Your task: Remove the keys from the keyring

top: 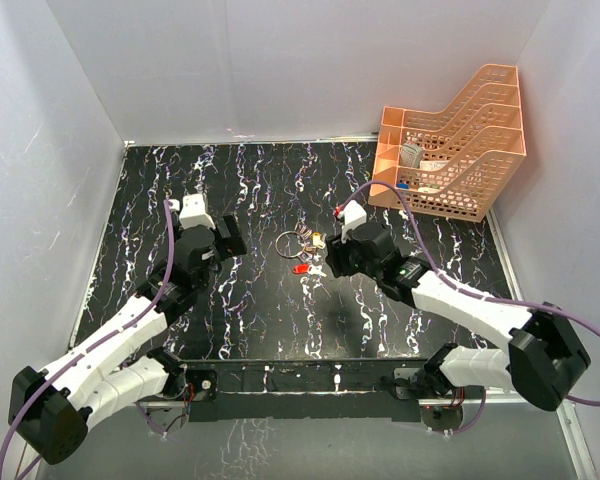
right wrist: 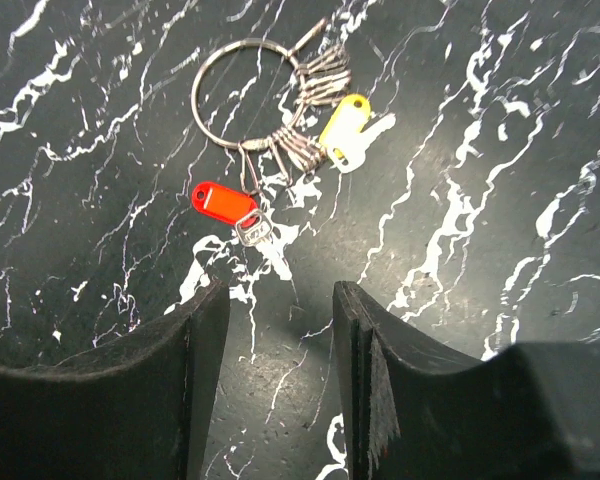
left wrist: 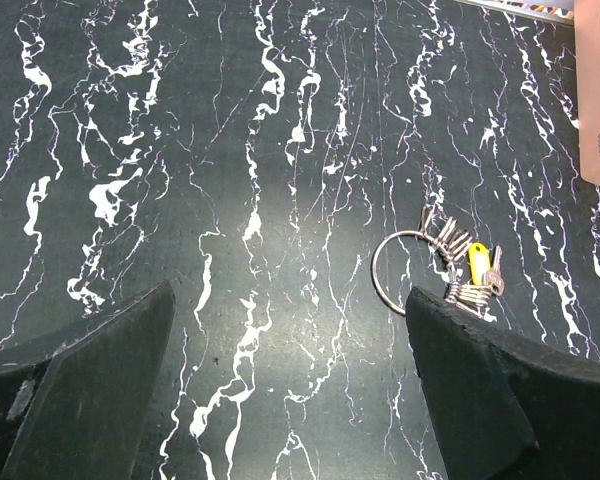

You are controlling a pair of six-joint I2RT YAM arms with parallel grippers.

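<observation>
Silver round wire keyring (right wrist: 194, 92) sits mid black marbled table (right wrist: 500, 330), red-headed key (right wrist: 225, 200) lies apart from it and cream-yellow-headed key (right wrist: 345, 130) looks hooked on, so one's off already, left gripper (left wrist: 288, 292) and right gripper (right wrist: 280, 295) both spread, empty.

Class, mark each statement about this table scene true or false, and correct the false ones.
1. The jaws of the right arm grip the keyring. False: they are empty, and the keyring lies on the table ahead of them.
2. The red key lies nearer those jaws than the yellow key. True.
3. The jaws of the left arm are shut. False: they stand wide open with nothing between.
4. The orange tray stands at the table's far right corner. True.
</observation>
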